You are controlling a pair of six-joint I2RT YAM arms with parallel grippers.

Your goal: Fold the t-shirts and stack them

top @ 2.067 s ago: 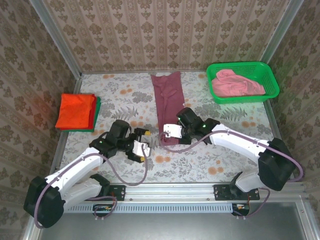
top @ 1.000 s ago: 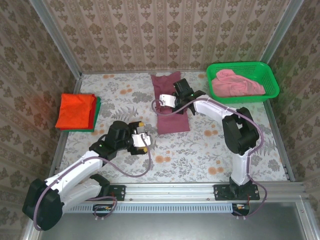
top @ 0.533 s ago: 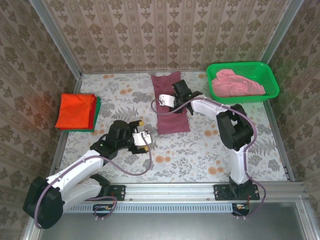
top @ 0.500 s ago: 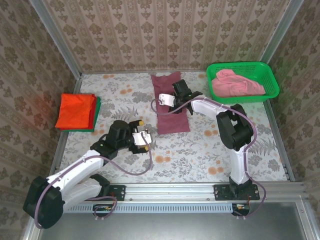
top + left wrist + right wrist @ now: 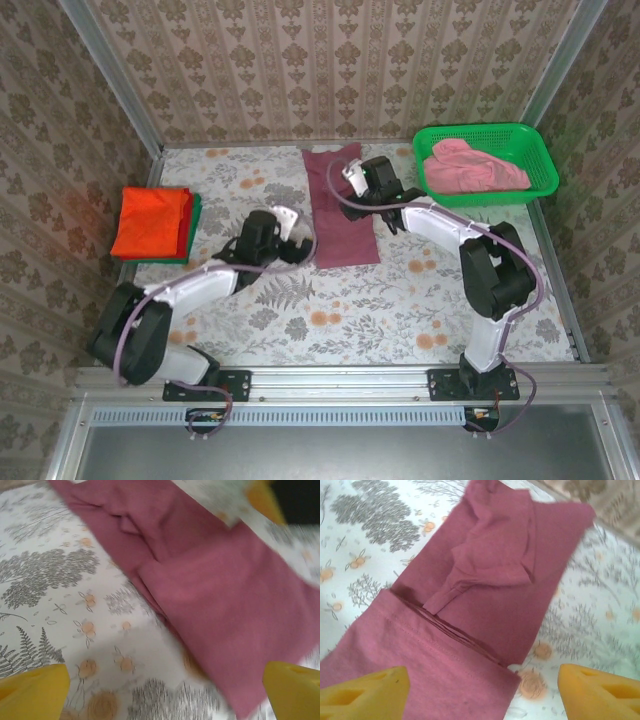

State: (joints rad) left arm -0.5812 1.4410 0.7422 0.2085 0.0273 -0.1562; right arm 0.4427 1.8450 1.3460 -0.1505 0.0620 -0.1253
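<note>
The folded maroon cloth t-shirt (image 5: 340, 215) lies at 12 o'clock on the floral-print table (image 5: 400, 310). The right gripper (image 5: 480, 692) hangs over the shirt's fold, jaws wide and empty. The left gripper (image 5: 162, 692), open wider and also empty, is at the shirt's 8 o'clock edge.

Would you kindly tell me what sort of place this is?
Probably a robot test cell: wallpapered panels in metal framing, two arms bolted to a rail, t-shirts on a floral table.
</note>
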